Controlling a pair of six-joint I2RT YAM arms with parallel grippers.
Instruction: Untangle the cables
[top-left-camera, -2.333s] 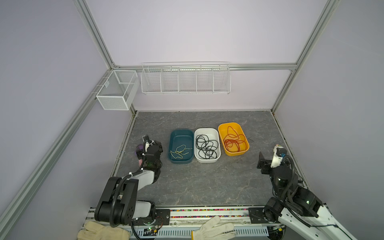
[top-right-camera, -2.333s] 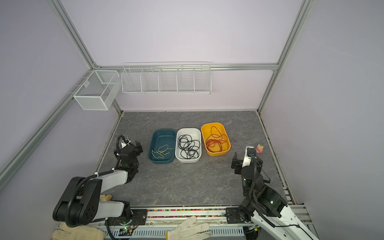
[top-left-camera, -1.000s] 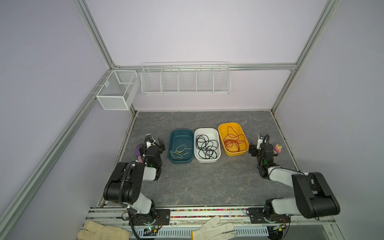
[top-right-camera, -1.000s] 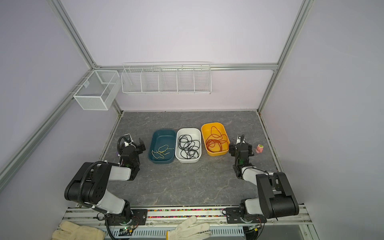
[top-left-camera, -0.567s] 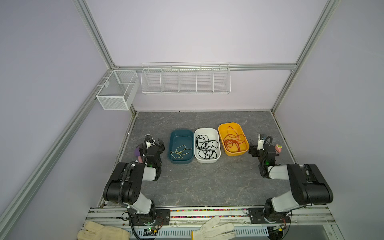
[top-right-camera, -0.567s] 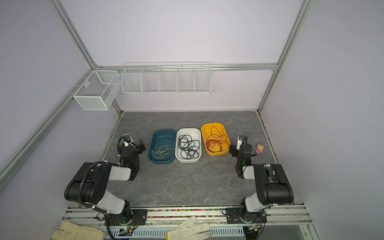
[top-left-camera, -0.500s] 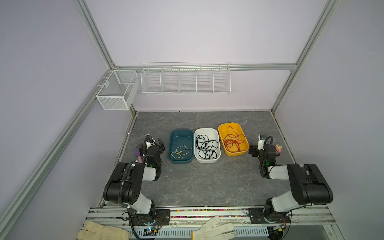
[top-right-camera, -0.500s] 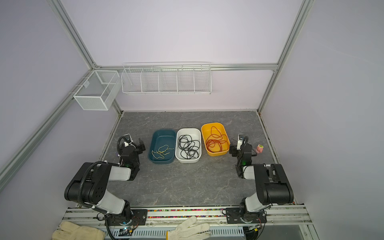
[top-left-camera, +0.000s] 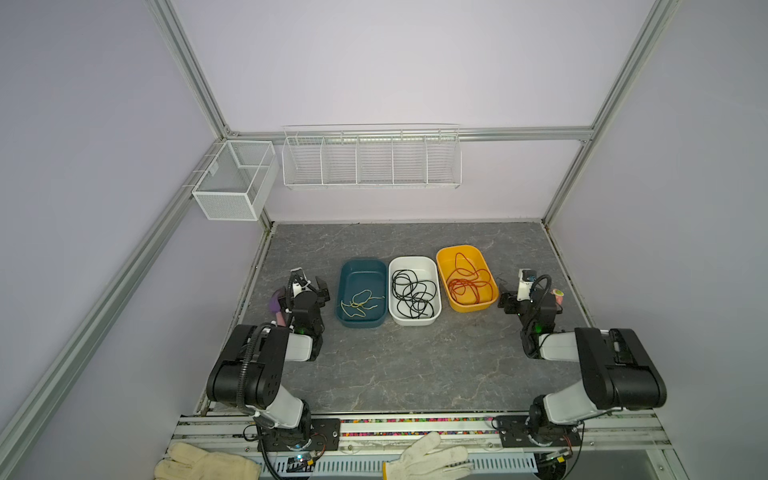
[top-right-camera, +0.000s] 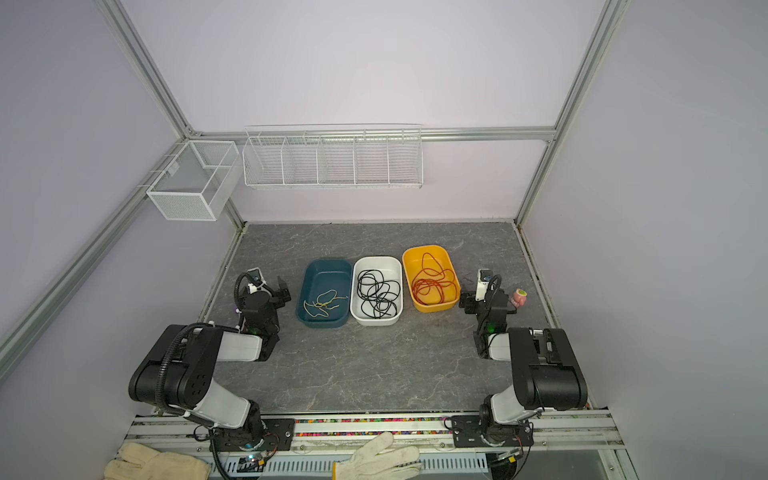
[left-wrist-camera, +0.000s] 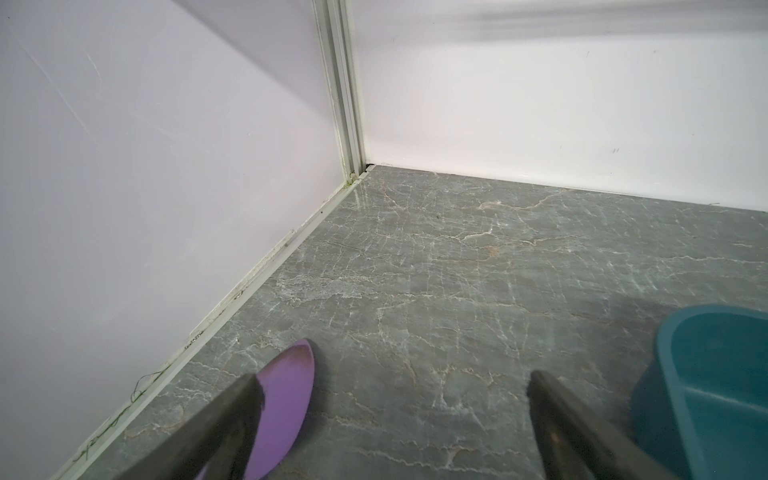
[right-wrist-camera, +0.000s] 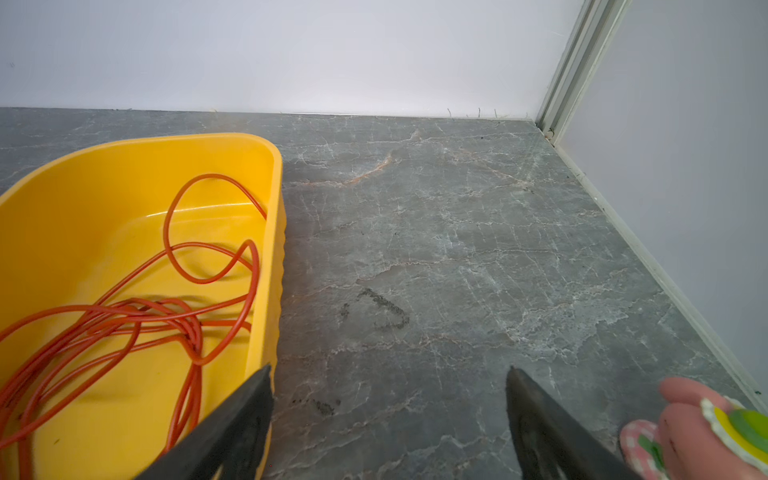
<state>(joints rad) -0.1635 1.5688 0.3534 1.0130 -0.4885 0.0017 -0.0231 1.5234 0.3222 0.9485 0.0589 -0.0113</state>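
The cables lie apart, each in its own bin, in both top views. A pale yellow cable (top-left-camera: 359, 301) (top-right-camera: 324, 302) is in the teal bin (top-left-camera: 345, 274). A black cable (top-left-camera: 413, 293) (top-right-camera: 378, 293) fills the white bin (top-left-camera: 432, 266). A red cable (top-left-camera: 467, 282) (top-right-camera: 432, 282) (right-wrist-camera: 166, 316) loops in the yellow bin (top-left-camera: 482, 257) (right-wrist-camera: 83, 174). My left gripper (top-left-camera: 305, 286) (left-wrist-camera: 390, 382) rests low, left of the teal bin (left-wrist-camera: 715, 374), open over bare floor. My right gripper (top-left-camera: 528, 297) (right-wrist-camera: 388, 374) sits open just right of the yellow bin, holding nothing.
A purple object (left-wrist-camera: 286, 399) (top-left-camera: 275, 301) lies against the left gripper's outer finger. A pink toy with a green and yellow top (right-wrist-camera: 706, 428) (top-right-camera: 519, 296) stands right of the right gripper. Wire baskets (top-left-camera: 370, 160) hang on the back wall. Gloves (top-left-camera: 428, 459) lie on the front rail.
The right arm has swung in and settled low beside the bins, the left gripper barely moving. In the last half second the right gripper drifts slightly right. Both grippers stay open.
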